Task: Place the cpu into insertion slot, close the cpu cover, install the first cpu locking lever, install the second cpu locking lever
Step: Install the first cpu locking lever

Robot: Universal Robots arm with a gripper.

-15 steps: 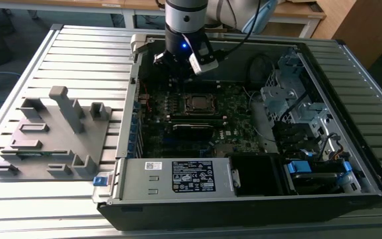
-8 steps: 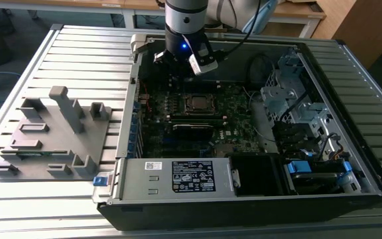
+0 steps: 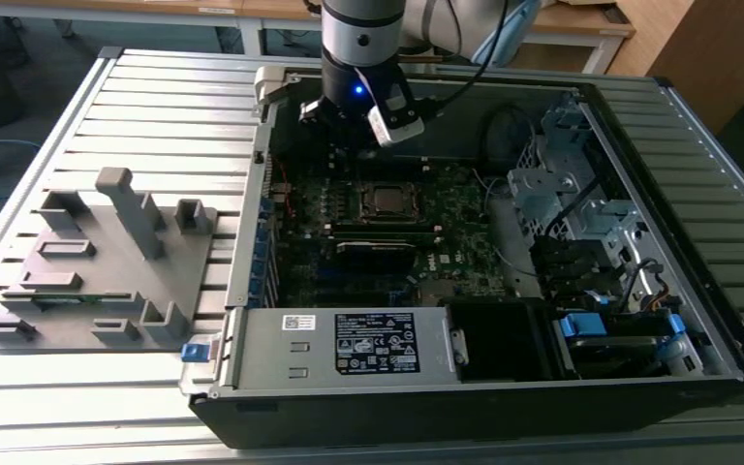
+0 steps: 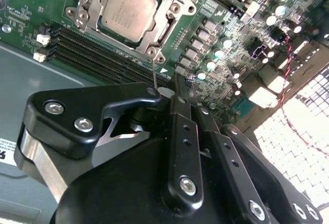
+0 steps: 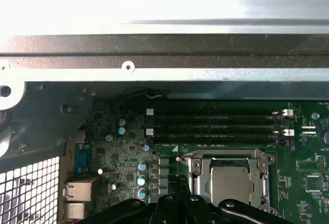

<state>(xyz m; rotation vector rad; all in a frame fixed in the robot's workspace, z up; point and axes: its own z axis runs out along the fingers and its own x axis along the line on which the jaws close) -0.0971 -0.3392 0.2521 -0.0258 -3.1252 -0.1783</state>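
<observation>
The cpu (image 5: 231, 185) sits in the insertion slot (image 3: 360, 201) at the centre of the exterior view. The cpu cover (image 5: 198, 183) lies flat around its silver top. A thin lever (image 4: 153, 75) stands up from the socket's corner and looks not yet latched. It rises just beside the gripper (image 4: 182, 88), whose fingers are drawn together with nothing seen between them. In the exterior view the arm (image 3: 361, 48) hangs at top centre, so the socket lies just below the gripper in the frame. All of this is inside the open case (image 3: 346, 426) on the slatted table (image 3: 152, 107).
</observation>
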